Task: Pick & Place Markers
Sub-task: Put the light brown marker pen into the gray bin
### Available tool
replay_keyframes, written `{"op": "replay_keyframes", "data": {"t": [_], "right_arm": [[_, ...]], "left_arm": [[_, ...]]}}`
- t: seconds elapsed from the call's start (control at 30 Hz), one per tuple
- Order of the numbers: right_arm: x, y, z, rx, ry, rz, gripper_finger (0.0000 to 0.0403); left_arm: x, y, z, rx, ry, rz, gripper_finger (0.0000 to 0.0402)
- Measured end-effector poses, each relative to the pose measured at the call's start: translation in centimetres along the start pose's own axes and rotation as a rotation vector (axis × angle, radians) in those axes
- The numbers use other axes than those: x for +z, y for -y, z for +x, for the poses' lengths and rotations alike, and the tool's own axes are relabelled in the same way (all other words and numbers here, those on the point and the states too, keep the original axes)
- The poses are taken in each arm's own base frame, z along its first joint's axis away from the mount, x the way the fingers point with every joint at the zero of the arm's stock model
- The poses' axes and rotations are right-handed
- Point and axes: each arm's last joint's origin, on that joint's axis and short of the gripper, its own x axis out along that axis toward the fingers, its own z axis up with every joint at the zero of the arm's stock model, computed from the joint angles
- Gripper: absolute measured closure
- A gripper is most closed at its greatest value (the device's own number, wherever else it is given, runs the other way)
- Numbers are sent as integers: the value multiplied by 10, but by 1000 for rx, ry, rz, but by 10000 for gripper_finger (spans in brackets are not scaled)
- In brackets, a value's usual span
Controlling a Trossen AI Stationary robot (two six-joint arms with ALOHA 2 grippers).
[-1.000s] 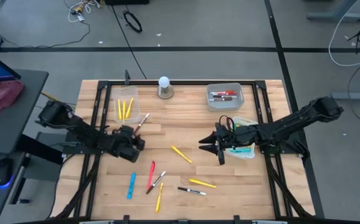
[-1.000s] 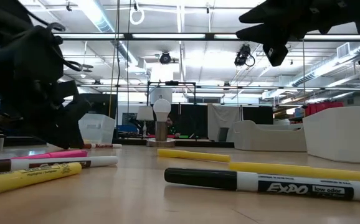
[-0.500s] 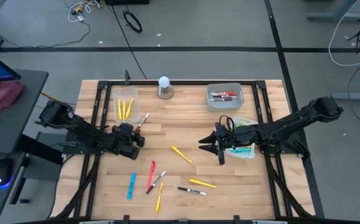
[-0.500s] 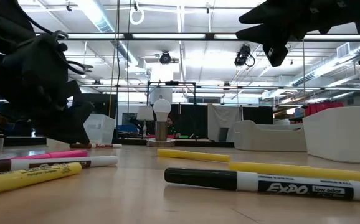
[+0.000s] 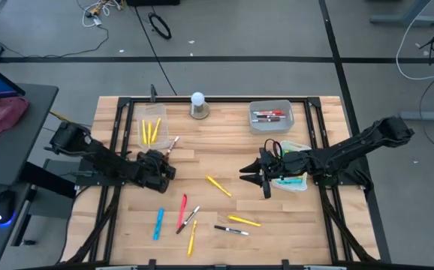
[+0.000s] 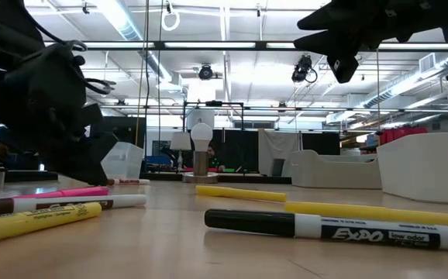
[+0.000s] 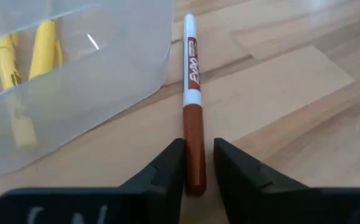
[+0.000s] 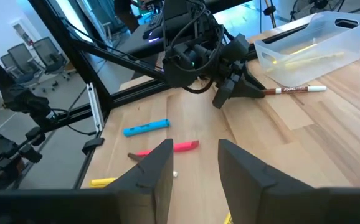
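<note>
A white marker with a brown cap (image 5: pixel 173 144) lies flat on the wood beside a clear bin (image 5: pixel 151 131) that holds yellow markers. My left gripper (image 7: pixel 197 168) is at its cap end, closing on it; the right wrist view also shows this gripper (image 8: pixel 230 93) and the marker (image 8: pixel 289 90). My right gripper (image 5: pixel 251 177) hangs open above the table's middle right, with nothing between its fingers (image 8: pixel 161 165). Several loose markers lie near the front edge: yellow (image 5: pixel 218 185), blue (image 5: pixel 158 223), pink (image 5: pixel 182 211), black (image 5: pixel 231 230). My left gripper has the marker's brown cap (image 7: pixel 194 140) between its two fingers, near the cap's free end. The fingers slant down from the table's near left and lie along the marker. The marker lies flat on the table.
A grey bin (image 5: pixel 270 116) at the far right holds red and dark markers. A white round-topped knob (image 5: pixel 197 105) stands at the far middle. Under my right arm sits a white bin (image 5: pixel 296 171) with teal markers. Black frame rails (image 5: pixel 119 142) run along the table's sides.
My left gripper has edged a little toward the brown-capped marker and has turned slightly. The marker lies where it did. My right arm has kept still.
</note>
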Motion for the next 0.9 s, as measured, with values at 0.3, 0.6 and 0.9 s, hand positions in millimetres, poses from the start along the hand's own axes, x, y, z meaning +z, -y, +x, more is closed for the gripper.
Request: {"op": "replay_keyframes", "data": {"t": [0.3,0.6,0.9], "right_arm": [[0,0,0,-1,-1,0,277],[0,0,0,-1,-4,-1,277],[-10,4,8,-24,-48,-25,277]], "left_arm": [[-9,3,3,-3,29,19,319],[-14,5,-3,-44,28,86,364],[-13,33,-18,-187,-21,202,364]]}}
